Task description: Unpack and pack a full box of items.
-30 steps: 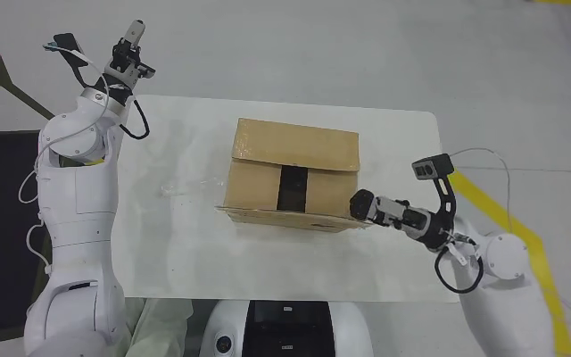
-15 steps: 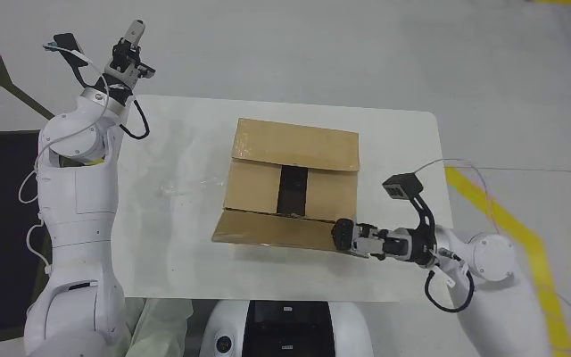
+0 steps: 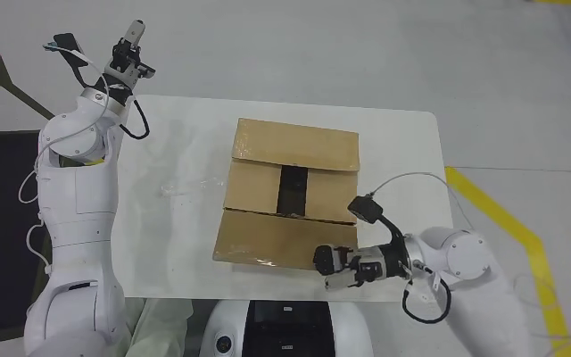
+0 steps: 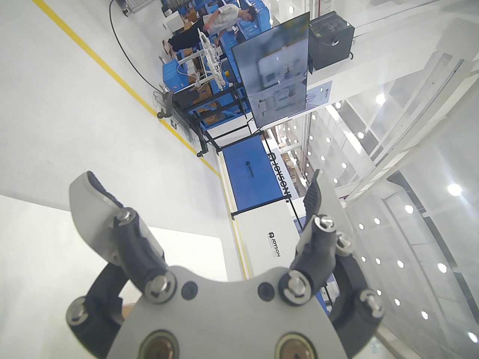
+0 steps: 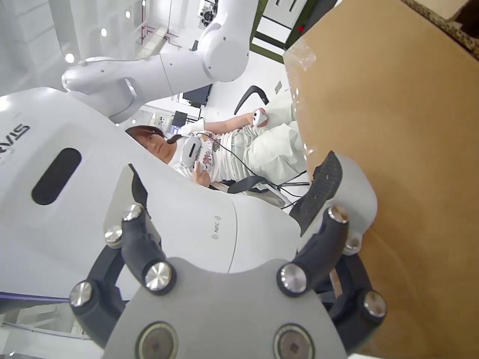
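Observation:
A brown cardboard box (image 3: 294,178) stands in the middle of the white table (image 3: 178,232). Its far flap (image 3: 297,145) and near flap (image 3: 281,239) are folded outward, and a dark gap (image 3: 292,190) between the inner flaps shows something black inside. My right gripper (image 3: 328,264) sits at the near flap's right front corner, close to the table's front edge. In the right wrist view this gripper (image 5: 230,173) is open, with one finger (image 5: 325,184) against the cardboard flap (image 5: 393,113). My left gripper (image 3: 132,40) is raised beyond the table's far left corner and is open and empty (image 4: 202,188).
Bare table surface lies left of the box (image 3: 169,178) and right of it (image 3: 401,170). The near flap reaches almost to the table's front edge (image 3: 268,294). A yellow floor line (image 3: 500,214) runs past the right side.
My right gripper has swept from the box's right side along the front toward the left. The near flap has swung outward and now lies wide and flat. The left arm has not moved.

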`<control>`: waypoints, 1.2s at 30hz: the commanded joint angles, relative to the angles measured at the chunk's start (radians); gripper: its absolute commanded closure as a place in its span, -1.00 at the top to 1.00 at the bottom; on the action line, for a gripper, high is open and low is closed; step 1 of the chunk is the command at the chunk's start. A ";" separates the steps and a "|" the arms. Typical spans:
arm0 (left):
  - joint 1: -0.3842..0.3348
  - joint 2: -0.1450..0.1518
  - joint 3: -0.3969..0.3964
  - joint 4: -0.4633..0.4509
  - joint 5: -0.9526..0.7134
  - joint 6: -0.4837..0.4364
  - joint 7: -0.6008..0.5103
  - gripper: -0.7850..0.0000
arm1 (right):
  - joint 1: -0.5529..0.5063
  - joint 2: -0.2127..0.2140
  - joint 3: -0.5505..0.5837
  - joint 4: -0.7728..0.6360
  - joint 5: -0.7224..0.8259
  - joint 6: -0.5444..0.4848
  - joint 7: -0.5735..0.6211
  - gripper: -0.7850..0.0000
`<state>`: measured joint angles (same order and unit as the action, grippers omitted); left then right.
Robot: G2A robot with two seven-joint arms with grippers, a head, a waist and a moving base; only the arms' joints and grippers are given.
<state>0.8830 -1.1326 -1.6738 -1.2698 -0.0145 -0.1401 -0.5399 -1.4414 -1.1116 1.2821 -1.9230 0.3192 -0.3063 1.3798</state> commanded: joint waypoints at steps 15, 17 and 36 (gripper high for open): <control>0.000 0.000 0.000 0.000 0.000 0.000 0.000 1.00 | 0.023 0.018 -0.078 0.047 -0.268 0.044 -0.044 1.00; 0.000 0.000 0.000 0.000 0.000 0.000 0.000 1.00 | 0.027 0.020 -0.087 0.055 -0.301 0.057 -0.063 1.00; 0.000 0.000 0.000 0.000 0.000 0.000 0.000 1.00 | 0.060 0.038 -0.107 0.133 -0.404 0.102 -0.147 1.00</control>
<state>0.8830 -1.1326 -1.6738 -1.2698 -0.0145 -0.1401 -0.5399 -1.3823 -1.0747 1.1751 -1.7932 -0.0820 -0.2053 1.2353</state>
